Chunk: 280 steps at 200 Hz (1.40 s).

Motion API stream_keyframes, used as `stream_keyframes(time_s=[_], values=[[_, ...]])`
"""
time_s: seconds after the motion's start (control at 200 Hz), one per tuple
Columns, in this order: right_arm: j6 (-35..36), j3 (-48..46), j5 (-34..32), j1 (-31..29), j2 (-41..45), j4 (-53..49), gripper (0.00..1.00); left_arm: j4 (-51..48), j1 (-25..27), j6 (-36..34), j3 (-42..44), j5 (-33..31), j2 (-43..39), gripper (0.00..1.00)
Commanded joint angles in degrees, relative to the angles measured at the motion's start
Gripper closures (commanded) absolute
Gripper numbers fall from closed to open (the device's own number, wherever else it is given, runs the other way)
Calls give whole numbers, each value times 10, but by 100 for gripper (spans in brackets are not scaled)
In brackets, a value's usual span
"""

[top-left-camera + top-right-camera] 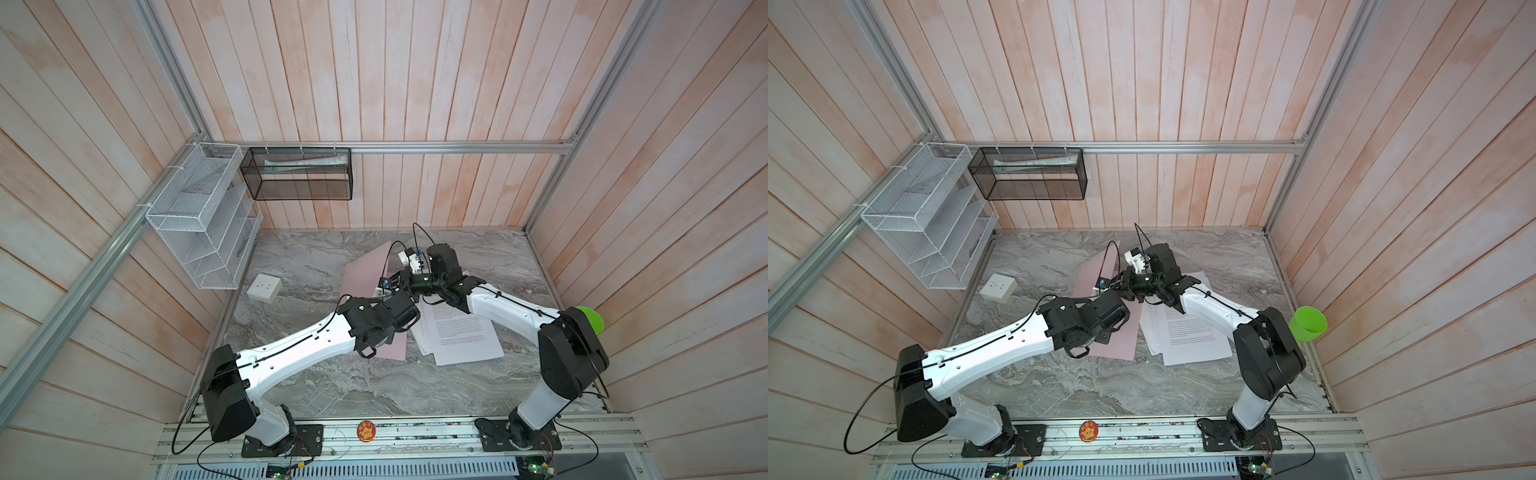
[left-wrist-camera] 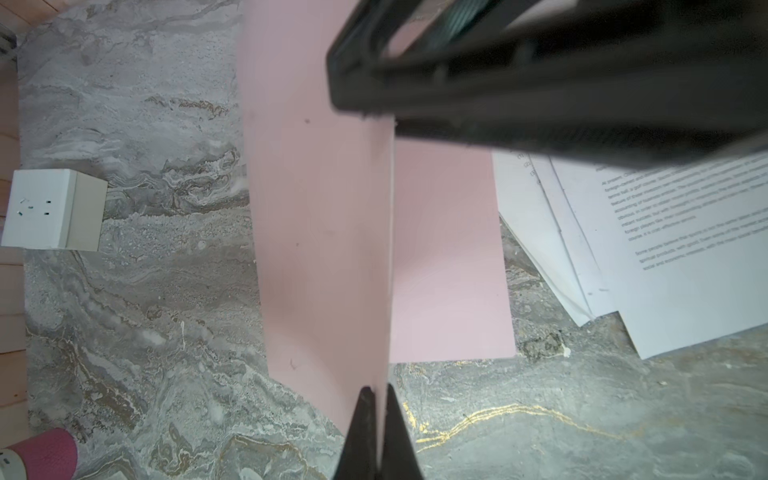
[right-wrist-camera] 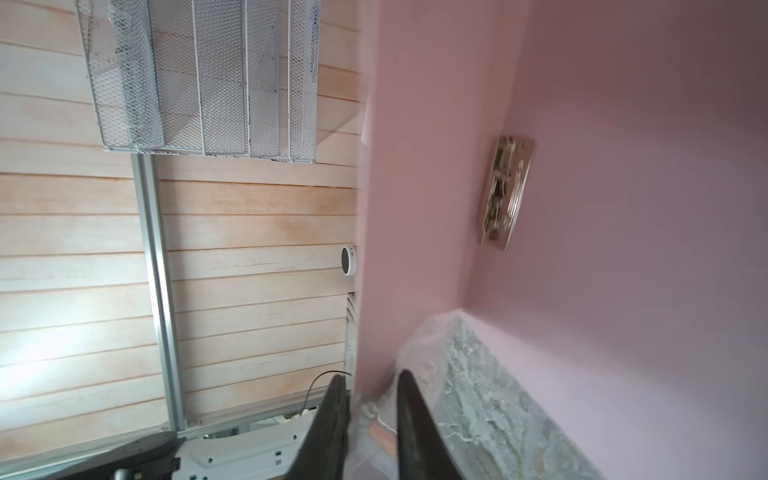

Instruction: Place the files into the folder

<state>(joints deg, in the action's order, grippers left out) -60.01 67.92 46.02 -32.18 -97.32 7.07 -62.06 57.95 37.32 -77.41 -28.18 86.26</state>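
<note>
The pink folder (image 1: 365,270) lies open on the marble table, one cover flat and the other cover (image 2: 324,208) raised on edge. A silver clip (image 3: 505,191) sits at its inner spine. My left gripper (image 2: 380,390) is shut on the raised cover's edge. In the right wrist view my right gripper (image 3: 372,378) has its jaws parted, and the same cover's edge stands between them. In both top views the two grippers meet above the folder (image 1: 1096,274). The files (image 1: 461,336), white printed sheets, lie fanned on the table right of the flat cover (image 2: 449,257).
A white socket box (image 1: 264,286) sits on the table left of the folder. A white wire mesh rack (image 1: 199,224) and a black mesh basket (image 1: 297,174) hang on the walls at the back left. A green cup (image 1: 1307,324) stands behind the right arm.
</note>
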Motion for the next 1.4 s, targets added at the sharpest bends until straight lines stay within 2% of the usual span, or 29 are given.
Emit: stream_keyframes(time_s=[0.0, 0.085, 0.17, 0.31, 0.33, 0.53, 0.77, 1.11, 1.175, 1.26, 1.32, 1.395], values=[[19, 20, 43, 49, 4, 38, 69, -19, -9, 19, -15, 21, -12, 100], [5, 1, 38, 83, 20, 70, 68, -18, -18, 23, -21, 26, -21, 100], [-8, -32, 5, 115, 38, 92, 68, -19, -25, 35, -30, 27, -30, 100], [24, -29, -11, 140, 30, 55, 68, 6, -28, 27, -35, 71, -42, 100], [27, -29, -12, 141, 27, 52, 68, 9, -45, 25, -37, 78, -43, 100], [38, -36, -8, 119, -14, 53, 68, 20, -69, 24, -64, 129, -47, 100], [86, -8, -6, 65, -72, 14, 73, 72, -107, 26, -40, 215, -84, 100], [140, 50, -80, -11, -110, -55, 72, 80, -197, 21, 63, 234, -186, 100], [156, 71, -106, -27, -119, -80, 72, 93, -216, 24, 101, 241, -206, 98], [178, 114, -134, -46, -139, -121, 71, 114, -236, 29, 151, 253, -228, 90], [195, 150, -159, -57, -156, -157, 71, 117, -248, 35, 179, 247, -242, 76], [214, 191, -191, -73, -170, -192, 71, 116, -262, 37, 207, 234, -260, 66]])
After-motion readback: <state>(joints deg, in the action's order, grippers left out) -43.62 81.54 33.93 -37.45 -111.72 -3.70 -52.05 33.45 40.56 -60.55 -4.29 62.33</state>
